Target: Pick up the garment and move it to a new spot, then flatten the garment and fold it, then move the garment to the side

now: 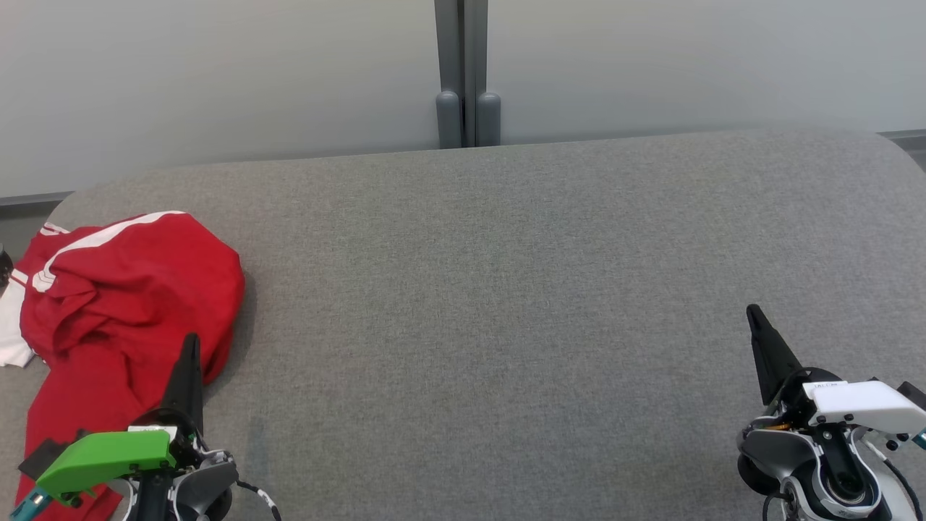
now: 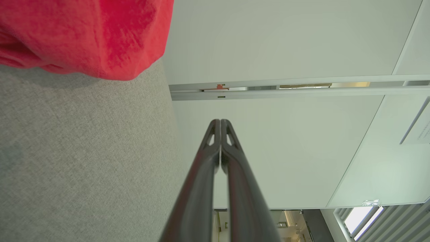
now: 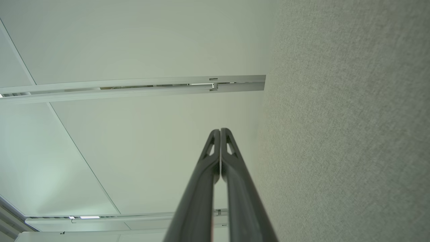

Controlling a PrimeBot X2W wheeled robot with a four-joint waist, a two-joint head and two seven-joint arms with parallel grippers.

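The garment is red with white stripes and lies crumpled in a loose heap at the left end of the grey tabletop, near its rounded far corner. Its lower part trails toward the near edge. A white patch shows at its left side; whether that is part of the garment or a separate cloth cannot be told.

The left hand sits at the lower left of the head view, under a green cover. Its dark fingers are pressed together and hold nothing. In the head view they overlap the garment's right edge. In the left wrist view the red cloth lies off to one side of the tips, apart from them.

The right hand is at the lower right under a white cover, well apart from the garment. Its fingers are also together and empty, above bare grey fabric.

Behind the tabletop stands a pale wall, split by a grey post.
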